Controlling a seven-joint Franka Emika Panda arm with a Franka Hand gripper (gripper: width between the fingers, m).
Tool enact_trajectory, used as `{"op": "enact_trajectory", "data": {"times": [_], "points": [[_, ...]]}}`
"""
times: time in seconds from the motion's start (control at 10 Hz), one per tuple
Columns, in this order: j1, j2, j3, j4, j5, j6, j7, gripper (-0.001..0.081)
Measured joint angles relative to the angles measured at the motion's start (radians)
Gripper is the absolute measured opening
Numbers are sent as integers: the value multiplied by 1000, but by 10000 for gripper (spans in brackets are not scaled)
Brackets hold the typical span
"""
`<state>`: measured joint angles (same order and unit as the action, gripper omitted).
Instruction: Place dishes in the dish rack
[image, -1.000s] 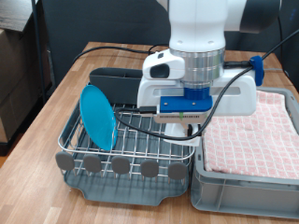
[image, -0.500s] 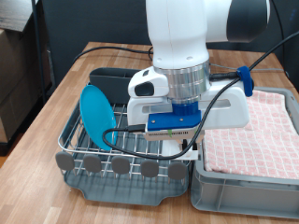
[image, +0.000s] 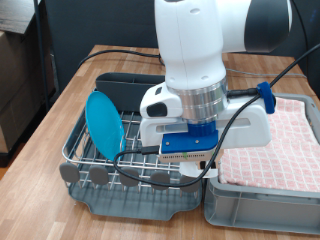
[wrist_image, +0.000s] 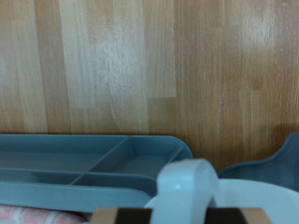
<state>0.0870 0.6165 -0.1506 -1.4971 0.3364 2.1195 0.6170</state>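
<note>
- Exterior view: we see the blue plate (image: 103, 122) standing on its edge in the dish rack (image: 90, 160).
- The gripper (image: 188, 160) hangs low over the rack.
- We see the white mug (wrist_image: 192, 187) held in the gripper.

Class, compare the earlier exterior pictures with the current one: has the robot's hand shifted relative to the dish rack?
Yes. Against the dish rack, the hand has come down, now low over the wires near the blue plate. Its fingertips are hidden.
</note>
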Motion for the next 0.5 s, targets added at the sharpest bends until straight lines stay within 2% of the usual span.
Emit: {"op": "enact_trajectory", "data": {"times": [0.5], "points": [[0,73,-13,15,0,52,-1,66]]}}
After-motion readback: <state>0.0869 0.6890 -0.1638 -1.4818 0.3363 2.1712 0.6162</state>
